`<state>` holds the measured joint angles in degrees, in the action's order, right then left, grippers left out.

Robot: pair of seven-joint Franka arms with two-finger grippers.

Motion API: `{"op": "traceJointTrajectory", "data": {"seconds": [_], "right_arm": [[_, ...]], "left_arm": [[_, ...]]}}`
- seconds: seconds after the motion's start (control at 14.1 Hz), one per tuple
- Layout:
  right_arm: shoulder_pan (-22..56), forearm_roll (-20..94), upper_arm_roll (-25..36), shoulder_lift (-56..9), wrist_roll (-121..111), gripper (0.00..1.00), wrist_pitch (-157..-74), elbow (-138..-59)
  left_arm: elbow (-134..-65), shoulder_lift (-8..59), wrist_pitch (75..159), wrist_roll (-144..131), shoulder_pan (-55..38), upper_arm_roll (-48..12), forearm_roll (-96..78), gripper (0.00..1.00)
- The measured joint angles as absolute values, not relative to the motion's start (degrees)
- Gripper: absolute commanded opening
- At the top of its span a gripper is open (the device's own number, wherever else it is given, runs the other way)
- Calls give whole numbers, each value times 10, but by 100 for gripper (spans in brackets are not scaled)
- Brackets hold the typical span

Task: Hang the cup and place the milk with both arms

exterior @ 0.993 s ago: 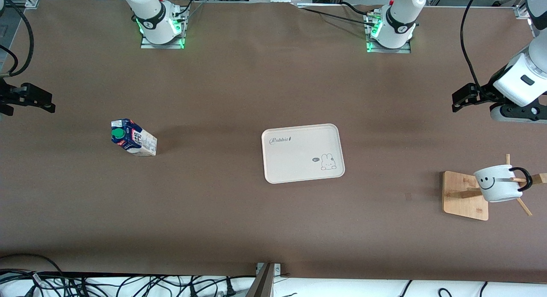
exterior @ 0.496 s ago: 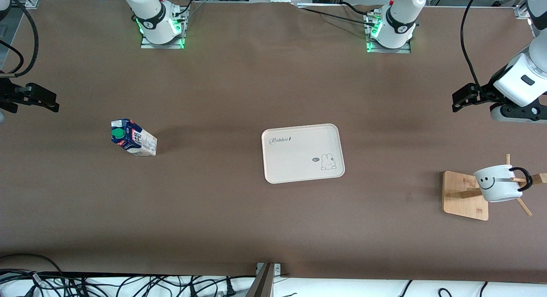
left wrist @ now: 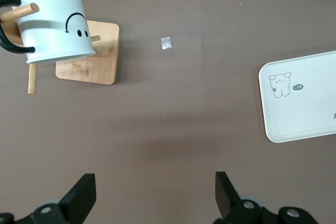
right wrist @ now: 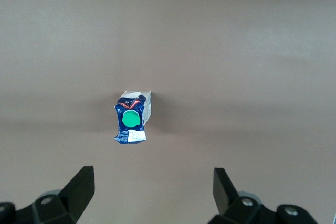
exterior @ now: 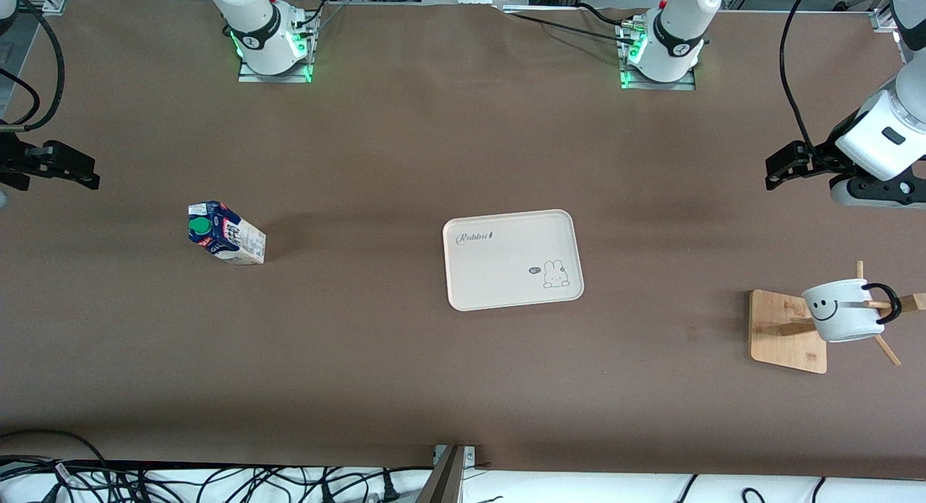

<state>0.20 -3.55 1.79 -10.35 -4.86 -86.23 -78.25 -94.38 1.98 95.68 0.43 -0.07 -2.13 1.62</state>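
Observation:
The cup (exterior: pixel 843 311), white with a smiley face, hangs by its black handle on a peg of the wooden rack (exterior: pixel 785 329) at the left arm's end of the table. My left gripper (exterior: pixel 775 168) hovers open and empty over bare table near that rack. Its wrist view shows the cup (left wrist: pixel 52 24) and rack base (left wrist: pixel 89 69) off from the open gripper (left wrist: pixel 155 192). The milk (exterior: pixel 226 233) stands upright toward the right arm's end. My right gripper (exterior: pixel 90 174) hovers open near that table end. In its wrist view the milk (right wrist: pixel 132 118) lies apart from the open gripper (right wrist: pixel 152 190).
A cream tray (exterior: pixel 506 271) with a rabbit drawing lies at the table's middle, also at the edge of the left wrist view as the tray (left wrist: pixel 304 108). A tiny pale scrap (left wrist: pixel 166 43) lies on the cloth near the rack. Cables run along the table's front edge (exterior: pixel 217 481).
My right gripper has shifted slightly inward over the table's end since a second ago, then held still. The left arm, cup, milk and tray have not moved.

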Motion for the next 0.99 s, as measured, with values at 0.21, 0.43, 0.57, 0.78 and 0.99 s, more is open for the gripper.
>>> {"op": "traceJointTrajectory", "data": {"seconds": [0.21,0.43,0.57,0.78,0.99], "right_arm": [[2,-35,18,-103,-49,100,-862,-783],[3,-35,18,-104,-49,100,-862,-786],[3,-35,18,-104,-49,100,-862,-787],[3,-35,18,-103,-49,100,-862,-784],[3,-35,18,-102,-49,100,-845,-782]], "left_arm": [[-944,20,957,4,-1,-21,16,100],[-944,20,957,4,-1,-21,16,100],[-944,20,957,4,-1,-21,16,100],[-944,20,957,4,-1,-21,16,100],[-944,20,957,4,-1,-21,16,100]]}}
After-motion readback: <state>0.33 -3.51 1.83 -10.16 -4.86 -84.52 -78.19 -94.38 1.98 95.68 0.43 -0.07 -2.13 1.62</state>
